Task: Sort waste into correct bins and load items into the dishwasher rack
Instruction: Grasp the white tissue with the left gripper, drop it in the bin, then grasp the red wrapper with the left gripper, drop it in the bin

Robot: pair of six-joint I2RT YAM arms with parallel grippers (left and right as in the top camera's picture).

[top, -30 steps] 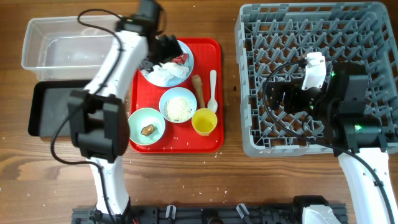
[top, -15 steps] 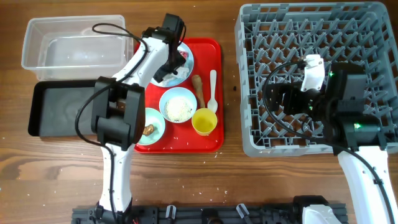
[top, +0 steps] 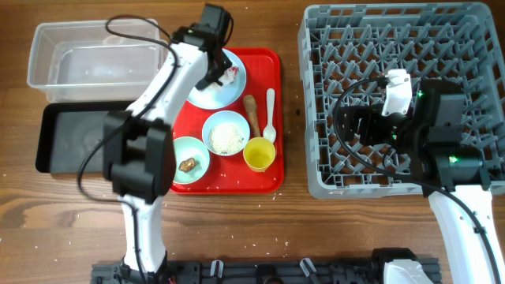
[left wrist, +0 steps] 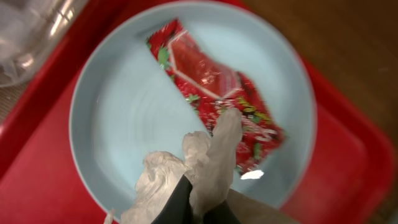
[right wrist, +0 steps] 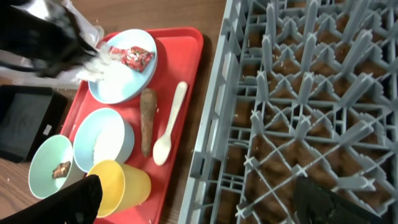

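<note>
My left gripper (top: 211, 72) hangs over the pale-blue plate (top: 203, 96) and is shut on the crumpled white tissue (left wrist: 208, 158). The red wrapper (left wrist: 214, 93) lies flat on the plate (left wrist: 121, 118) just beyond the tissue. On the red tray (top: 268, 180) sit a whitish bowl of rice (top: 226, 134), a mint-green bowl (top: 186, 158) holding a brown lump (top: 187, 165), a yellow cup (top: 259, 154), a brown stick (top: 252, 113) and a white spoon (top: 271, 114). Over the grey dishwasher rack (top: 394, 35) my right gripper (right wrist: 199, 205) stands open, nothing between its fingers.
A clear plastic tub (top: 87, 55) stands at the far left, with a shallow black tray (top: 71, 138) right in front of it. Loose rice grains are scattered on the wooden table near its front edge.
The left gripper has shut on the tissue, and the left arm has swung over the plate. The right arm has not moved.
</note>
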